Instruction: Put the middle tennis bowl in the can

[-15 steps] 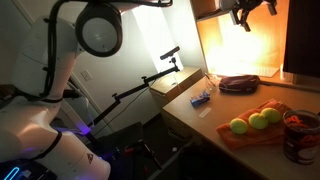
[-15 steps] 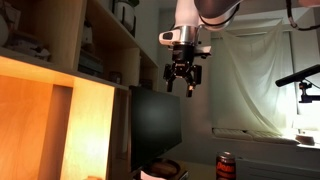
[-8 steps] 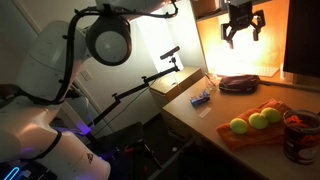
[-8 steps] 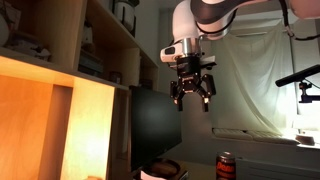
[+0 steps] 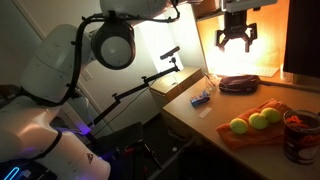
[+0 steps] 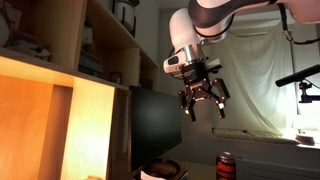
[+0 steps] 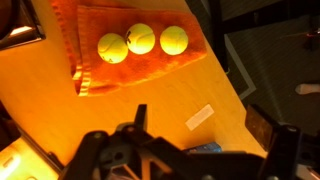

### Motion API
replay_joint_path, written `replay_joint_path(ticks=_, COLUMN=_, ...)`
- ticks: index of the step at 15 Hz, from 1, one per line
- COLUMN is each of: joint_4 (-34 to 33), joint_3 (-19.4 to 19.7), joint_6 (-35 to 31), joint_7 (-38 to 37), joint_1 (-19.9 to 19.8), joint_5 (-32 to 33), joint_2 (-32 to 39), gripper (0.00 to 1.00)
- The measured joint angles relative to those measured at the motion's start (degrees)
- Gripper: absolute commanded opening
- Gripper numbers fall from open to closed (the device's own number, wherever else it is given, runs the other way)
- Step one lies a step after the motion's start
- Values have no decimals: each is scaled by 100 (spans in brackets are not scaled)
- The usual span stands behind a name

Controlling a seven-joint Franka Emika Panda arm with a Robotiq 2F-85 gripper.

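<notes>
While your gripper has come down a little, jaws spread wide and empty, it hangs high, well apart from the can; the middle tennis ball waits near the can, untouched, so pickup lies ahead.

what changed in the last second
The gripper came down from the top of the exterior views, jaws open the whole time and holding nothing. The three tennis balls on the orange cloth and the can beside them stayed where they were.
</notes>
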State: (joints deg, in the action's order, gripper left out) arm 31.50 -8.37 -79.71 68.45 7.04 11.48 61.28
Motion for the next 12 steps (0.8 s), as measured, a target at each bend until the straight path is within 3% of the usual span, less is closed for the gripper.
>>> replay_joint_path(ticks=7, joint_4=-5, joint_3=-23, joint_6=14, joint_7=72, joint_1=-20, joint_5=-19, joint_2=31, gripper=100)
replay_joint_path(ticks=12, joint_4=8, joint_3=-130, joint_6=-104, joint_7=461, joint_1=-223, joint_5=-154, joint_2=581, gripper=100)
